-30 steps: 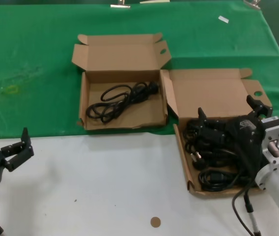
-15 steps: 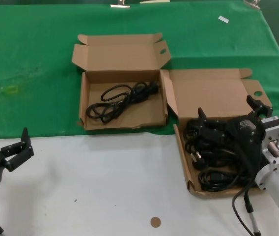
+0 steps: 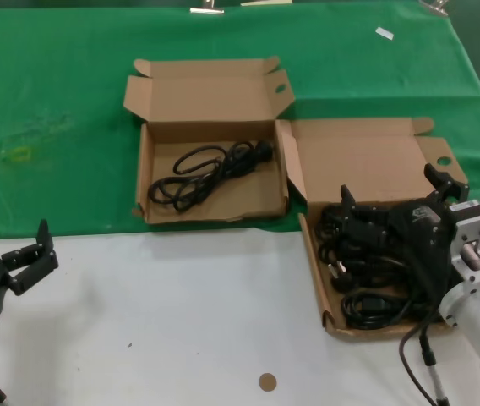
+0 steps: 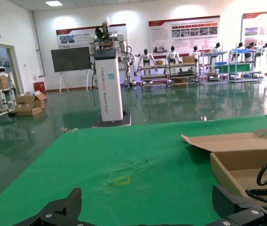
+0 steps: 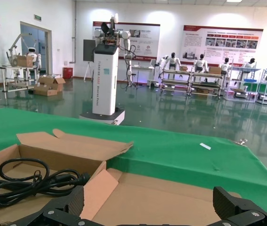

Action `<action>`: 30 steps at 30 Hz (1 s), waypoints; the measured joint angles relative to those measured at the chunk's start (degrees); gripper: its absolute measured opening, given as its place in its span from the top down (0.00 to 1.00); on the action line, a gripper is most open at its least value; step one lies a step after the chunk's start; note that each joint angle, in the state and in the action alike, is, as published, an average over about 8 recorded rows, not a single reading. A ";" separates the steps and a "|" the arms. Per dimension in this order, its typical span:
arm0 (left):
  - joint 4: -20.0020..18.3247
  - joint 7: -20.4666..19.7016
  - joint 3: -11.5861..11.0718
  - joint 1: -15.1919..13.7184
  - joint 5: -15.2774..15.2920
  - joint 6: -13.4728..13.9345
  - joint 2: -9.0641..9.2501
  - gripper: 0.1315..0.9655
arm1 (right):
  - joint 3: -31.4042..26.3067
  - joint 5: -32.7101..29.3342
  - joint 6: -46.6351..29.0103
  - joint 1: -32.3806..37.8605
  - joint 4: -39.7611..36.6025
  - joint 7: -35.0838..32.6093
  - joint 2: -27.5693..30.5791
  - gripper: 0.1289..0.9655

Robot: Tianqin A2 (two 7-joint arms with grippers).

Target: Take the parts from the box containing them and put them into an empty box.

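At lower right, the right gripper [image 3: 392, 199] hangs wide open directly above the power cords [image 3: 371, 271], and the left gripper [image 3: 35, 252] waits open at lower left.

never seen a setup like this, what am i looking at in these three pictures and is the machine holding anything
This is a two-armed robot seen through its own cameras. One picture looks down from its head; the other two come from cameras on its wrists, looking out past the gripper fingers into a large hall.

On the table lie two open cardboard boxes. The wider box on the robot's right holds a pile of coiled black power cords. The narrower box already holds one cord.

The right gripper is open, over the pile in the wider box; whether it touches a cord I cannot tell. The left gripper waits open and empty at the table's near left edge. Nothing is visibly held.
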 joint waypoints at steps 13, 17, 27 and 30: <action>0.00 0.00 0.00 0.00 0.00 0.00 0.00 0.00 | 0.00 0.00 0.00 0.00 0.00 0.00 0.00 0.00; 0.00 0.00 0.00 0.00 0.00 0.00 0.00 0.00 | 0.00 0.00 0.00 0.00 0.00 0.00 0.00 0.00; 0.00 0.00 0.00 0.00 0.00 0.00 0.00 0.00 | 0.00 0.00 0.00 0.00 0.00 0.00 0.00 0.00; 0.00 0.00 0.00 0.00 0.00 0.00 0.00 0.00 | 0.00 0.00 0.00 0.00 0.00 0.00 0.00 0.00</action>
